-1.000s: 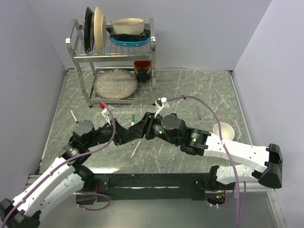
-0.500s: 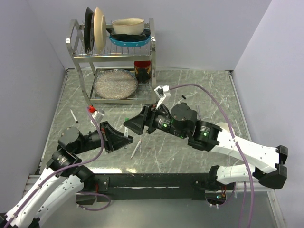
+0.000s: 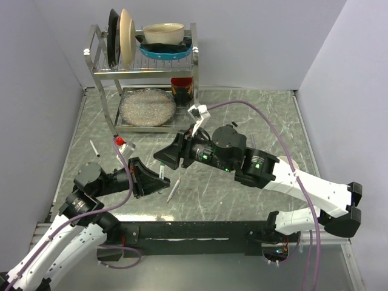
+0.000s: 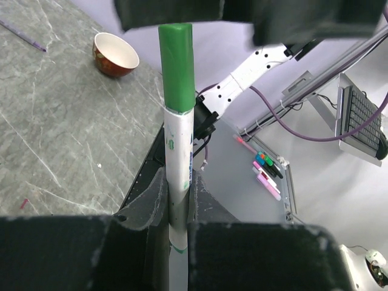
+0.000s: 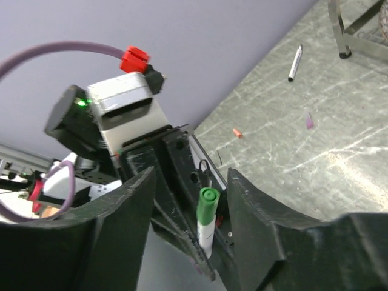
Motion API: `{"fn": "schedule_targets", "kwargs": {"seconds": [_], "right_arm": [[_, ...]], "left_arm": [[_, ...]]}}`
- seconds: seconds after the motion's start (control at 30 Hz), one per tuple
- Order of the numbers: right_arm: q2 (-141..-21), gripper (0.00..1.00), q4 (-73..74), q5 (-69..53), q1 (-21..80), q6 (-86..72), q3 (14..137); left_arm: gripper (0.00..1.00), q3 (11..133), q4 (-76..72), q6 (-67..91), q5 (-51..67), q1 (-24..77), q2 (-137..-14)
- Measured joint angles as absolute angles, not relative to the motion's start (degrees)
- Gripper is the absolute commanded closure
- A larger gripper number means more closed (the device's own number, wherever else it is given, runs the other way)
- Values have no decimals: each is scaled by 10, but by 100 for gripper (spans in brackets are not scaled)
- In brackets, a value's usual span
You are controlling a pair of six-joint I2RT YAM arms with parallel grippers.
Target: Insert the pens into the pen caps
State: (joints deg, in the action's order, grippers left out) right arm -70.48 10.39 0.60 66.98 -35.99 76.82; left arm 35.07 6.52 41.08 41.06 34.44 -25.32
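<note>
At the bottom of the left wrist view, the lower end of the green pen (image 4: 179,145) is showing between the left gripper's fingers, which are clamping its whitish barrel upright, green cap (image 4: 176,66) uppermost. Along the top edge, the right gripper (image 5: 191,182) is showing only as a dark blur; its fingers are standing apart, holding nothing.

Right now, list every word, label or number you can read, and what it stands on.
No text can be read.
Green marker pen in the left gripper: small green and blue print on its barrel, too blurred to read.
Keyboard: key legends too small.
</note>
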Motion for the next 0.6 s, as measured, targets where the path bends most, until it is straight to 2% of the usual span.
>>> {"fn": "schedule_targets", "kwargs": {"seconds": [0.1, 0.13, 0.23, 0.3, 0.33, 0.4, 0.6], "right_arm": [[-714, 56, 106, 5, 670, -359, 768], [-715, 66, 107, 4, 670, -359, 768], [-715, 84, 106, -1, 670, -357, 768], [-715, 90, 100, -3, 670, -357, 762], [-714, 96, 94, -4, 669, -358, 758], [-709, 100, 72, -9, 667, -359, 741], [-680, 100, 4, -9, 663, -373, 668]], "left_arm": [[99, 351, 63, 411, 414, 344, -254], [99, 351, 62, 411, 416, 344, -255], [99, 351, 62, 411, 419, 344, -255], [99, 351, 58, 411, 422, 344, -254], [99, 351, 59, 412, 422, 344, -253], [99, 351, 61, 412, 420, 344, -253], [99, 351, 81, 412, 420, 349, -267]]}}
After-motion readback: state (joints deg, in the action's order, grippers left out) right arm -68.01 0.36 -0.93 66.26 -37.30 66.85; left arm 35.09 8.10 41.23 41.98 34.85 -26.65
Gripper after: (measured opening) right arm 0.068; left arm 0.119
